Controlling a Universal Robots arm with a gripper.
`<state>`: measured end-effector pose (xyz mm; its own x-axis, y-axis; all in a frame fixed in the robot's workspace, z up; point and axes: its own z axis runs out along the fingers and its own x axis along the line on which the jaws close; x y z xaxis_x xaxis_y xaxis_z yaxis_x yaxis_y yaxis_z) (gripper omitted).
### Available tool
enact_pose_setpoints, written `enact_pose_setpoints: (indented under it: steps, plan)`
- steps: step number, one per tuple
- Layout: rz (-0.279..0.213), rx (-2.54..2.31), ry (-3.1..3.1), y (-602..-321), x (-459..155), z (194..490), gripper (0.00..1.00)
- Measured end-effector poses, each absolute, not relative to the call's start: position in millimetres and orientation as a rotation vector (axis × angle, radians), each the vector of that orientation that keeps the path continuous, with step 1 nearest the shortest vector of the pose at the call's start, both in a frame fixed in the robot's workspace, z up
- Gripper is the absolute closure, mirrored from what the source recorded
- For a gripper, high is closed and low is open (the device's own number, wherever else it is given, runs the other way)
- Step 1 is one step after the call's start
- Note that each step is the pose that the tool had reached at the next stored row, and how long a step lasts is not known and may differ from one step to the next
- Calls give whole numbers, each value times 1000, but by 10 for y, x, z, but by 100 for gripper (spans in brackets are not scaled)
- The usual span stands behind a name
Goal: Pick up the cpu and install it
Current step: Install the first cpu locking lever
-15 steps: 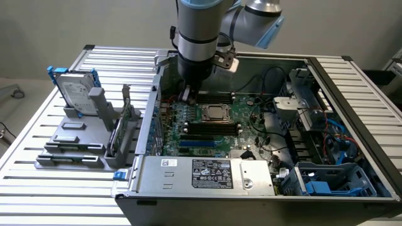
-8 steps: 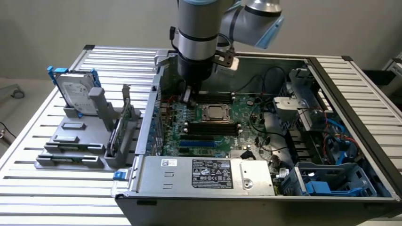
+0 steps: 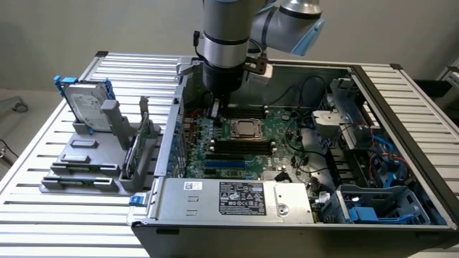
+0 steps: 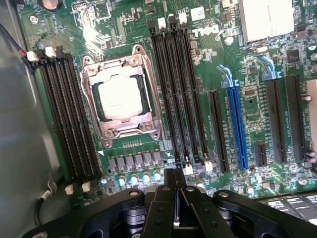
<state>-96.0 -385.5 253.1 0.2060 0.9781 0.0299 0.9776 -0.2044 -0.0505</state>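
So the cpu (image 4: 120,97) already sits in its socket frame (image 4: 122,94); end effector (image 4: 176,210) is pinched closed, empty, hovering near the frame's edge, with open motherboard (image 4: 237,74) around.

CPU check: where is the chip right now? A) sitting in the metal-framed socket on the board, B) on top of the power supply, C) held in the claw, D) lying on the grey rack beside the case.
A: the cpu lies inside the socket frame, and the shut claw is empty.
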Motion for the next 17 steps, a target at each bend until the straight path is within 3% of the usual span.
enact_pose_setpoints:
  steps: [7,17]
  plan:
    - [79,-2428,-1988,-3800,-959,2531,89]
    - [65,-2389,-2084,-3742,-958,2539,89]
